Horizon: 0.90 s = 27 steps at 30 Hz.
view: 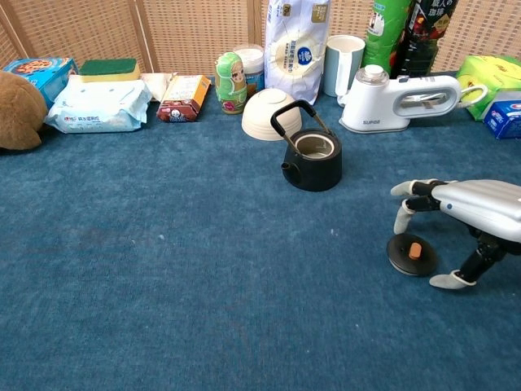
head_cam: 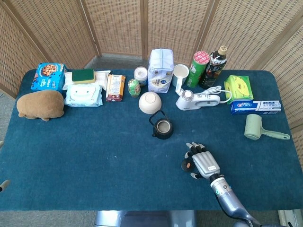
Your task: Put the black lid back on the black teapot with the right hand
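Lying flat on the blue table cloth (view: 163,269), near right of centre, is the black lid (view: 411,254): a small round disc, knob (view: 415,249) upward, so no long axis is shown and its only direction is up. It is judged light, rigid and probably smooth at the rim; the orange-brown knob at its middle is judged the best place to be pinched. The right hand (view: 468,220) is poised over and just right of the lid, fingers apart and arched, nothing held; contact with the lid cannot be told. The black teapot (view: 312,155) is set upright further off and to the left, well apart from the lid, mouth open, bail handle raised, spout toward the near left. Of the left hand only fingertips are seen, at the left edge of the head view.
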Each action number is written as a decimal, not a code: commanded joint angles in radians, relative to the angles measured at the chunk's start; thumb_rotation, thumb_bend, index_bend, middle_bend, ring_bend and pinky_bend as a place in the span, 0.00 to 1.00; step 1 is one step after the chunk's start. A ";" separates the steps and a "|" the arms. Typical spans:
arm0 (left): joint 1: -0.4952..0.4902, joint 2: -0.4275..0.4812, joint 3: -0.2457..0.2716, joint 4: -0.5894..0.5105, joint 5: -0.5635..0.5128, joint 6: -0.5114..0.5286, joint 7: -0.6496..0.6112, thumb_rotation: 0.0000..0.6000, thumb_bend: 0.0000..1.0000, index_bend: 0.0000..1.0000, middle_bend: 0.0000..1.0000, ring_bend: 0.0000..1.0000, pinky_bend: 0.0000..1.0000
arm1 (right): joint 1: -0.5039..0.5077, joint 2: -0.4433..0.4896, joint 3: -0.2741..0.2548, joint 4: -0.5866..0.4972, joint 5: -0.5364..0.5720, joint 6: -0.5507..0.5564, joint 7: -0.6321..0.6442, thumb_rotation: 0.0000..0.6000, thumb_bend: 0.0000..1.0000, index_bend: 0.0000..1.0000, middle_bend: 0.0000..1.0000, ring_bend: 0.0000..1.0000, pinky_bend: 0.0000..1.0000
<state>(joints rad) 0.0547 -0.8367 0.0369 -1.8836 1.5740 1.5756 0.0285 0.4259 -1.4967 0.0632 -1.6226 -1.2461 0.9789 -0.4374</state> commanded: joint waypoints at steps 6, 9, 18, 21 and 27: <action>0.000 0.001 0.000 -0.001 -0.001 -0.001 -0.002 1.00 0.09 0.00 0.00 0.00 0.02 | 0.013 -0.011 -0.001 0.004 0.021 -0.002 -0.009 1.00 0.31 0.35 0.07 0.04 0.00; 0.000 0.001 0.000 -0.001 -0.002 -0.001 -0.003 1.00 0.09 0.00 0.00 0.00 0.02 | 0.016 -0.012 -0.004 0.003 0.026 0.000 -0.012 1.00 0.32 0.36 0.07 0.04 0.01; -0.002 0.001 0.001 -0.003 -0.004 -0.006 0.001 1.00 0.09 0.00 0.00 0.00 0.02 | 0.017 0.007 -0.009 -0.040 0.003 0.031 -0.009 1.00 0.33 0.36 0.08 0.04 0.01; -0.002 0.001 0.002 -0.004 -0.003 -0.007 0.004 1.00 0.09 0.00 0.00 0.00 0.02 | 0.020 0.021 -0.007 -0.069 -0.008 0.045 -0.016 1.00 0.33 0.36 0.08 0.04 0.01; -0.004 0.003 0.002 -0.006 -0.006 -0.012 0.002 1.00 0.09 0.00 0.00 0.00 0.02 | 0.031 0.043 0.012 -0.124 -0.001 0.063 -0.040 1.00 0.33 0.36 0.08 0.05 0.01</action>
<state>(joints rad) 0.0508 -0.8338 0.0388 -1.8895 1.5677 1.5636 0.0299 0.4528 -1.4603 0.0686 -1.7355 -1.2522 1.0380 -0.4706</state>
